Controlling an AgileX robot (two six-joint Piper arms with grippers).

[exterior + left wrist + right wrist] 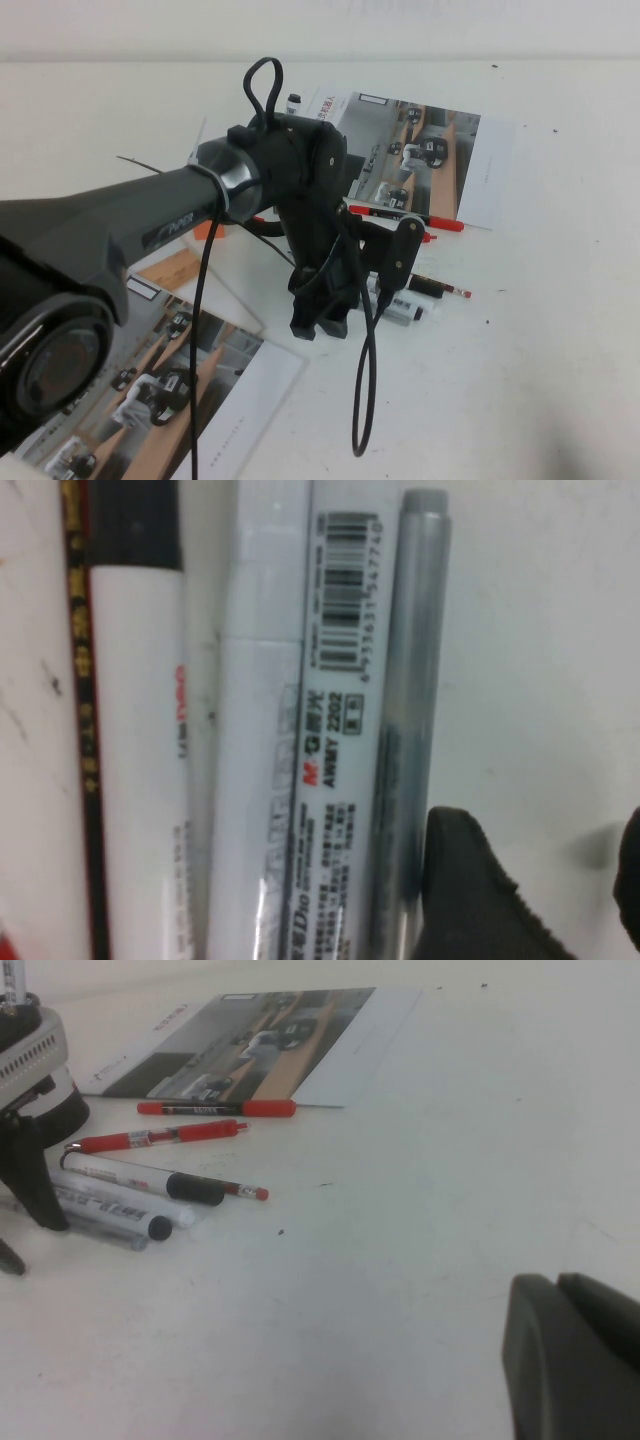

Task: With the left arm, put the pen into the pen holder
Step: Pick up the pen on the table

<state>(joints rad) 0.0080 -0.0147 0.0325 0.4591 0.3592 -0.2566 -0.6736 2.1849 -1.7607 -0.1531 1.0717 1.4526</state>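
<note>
- Reaching low over the white tabletop point(520, 380), the left arm point(110, 235) ends in its left claw point(335, 300), fingers spread apart and holding nothing.
- Under that claw lies the pen point(400, 740), grey and translucent, flat on the tabletop; one black fingertip point(470, 900) sits right beside its barrel.
- Next to the pen lie three white markers point(260, 780), then a dark pencil point(80, 700).
- Beyond lie red pens point(160, 1137) and a printed brochure point(430, 155).
- The pen holder point(35, 1070) stands near the markers.
- The right claw point(575, 1355) hovers well apart; it is shut.
</note>
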